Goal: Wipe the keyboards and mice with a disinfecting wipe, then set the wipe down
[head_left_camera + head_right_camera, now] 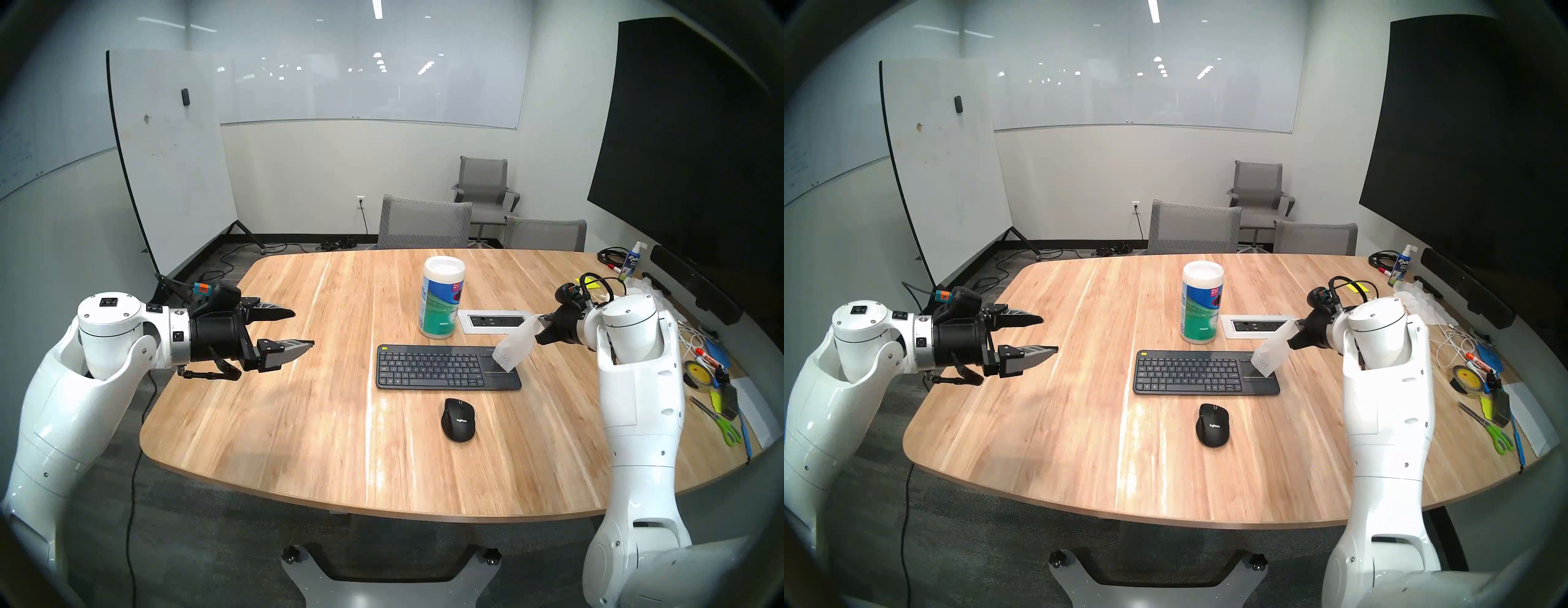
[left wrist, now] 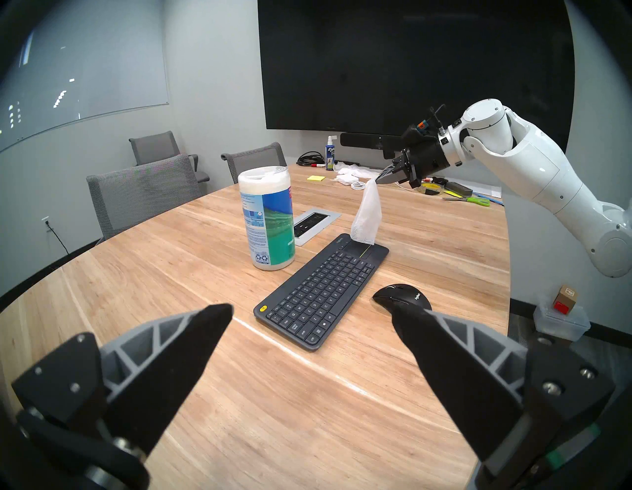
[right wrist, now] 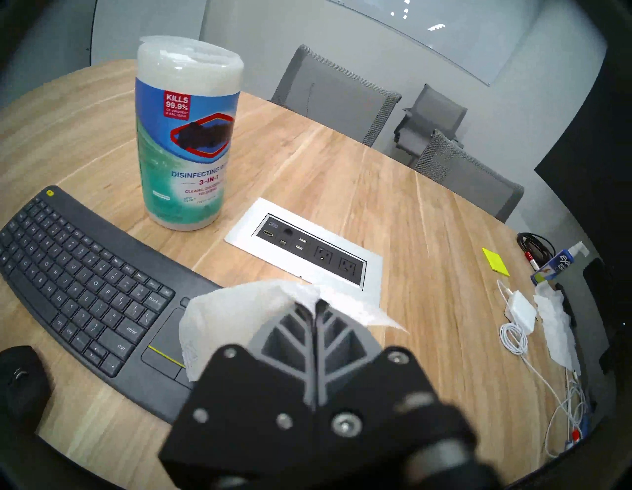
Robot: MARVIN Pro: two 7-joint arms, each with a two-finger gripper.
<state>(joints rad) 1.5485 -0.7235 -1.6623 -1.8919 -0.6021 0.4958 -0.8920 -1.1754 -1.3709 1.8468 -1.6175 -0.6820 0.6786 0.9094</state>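
Reaching forward and angled down, my right gripper (image 2: pixel 379 180) is clamped on the wipe (image 2: pixel 366 219), which dangles over the keyboard's (image 1: pixel 445 367) touchpad end; my left gripper (image 1: pixel 302 330) hovers level, fingers spread, empty.

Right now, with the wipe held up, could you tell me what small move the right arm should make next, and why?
Probably lower the right pincer a little: it is shut on the wipe, which hangs with only its bottom edge near the keyboard's touchpad end, and the keys show no cloth on them yet.
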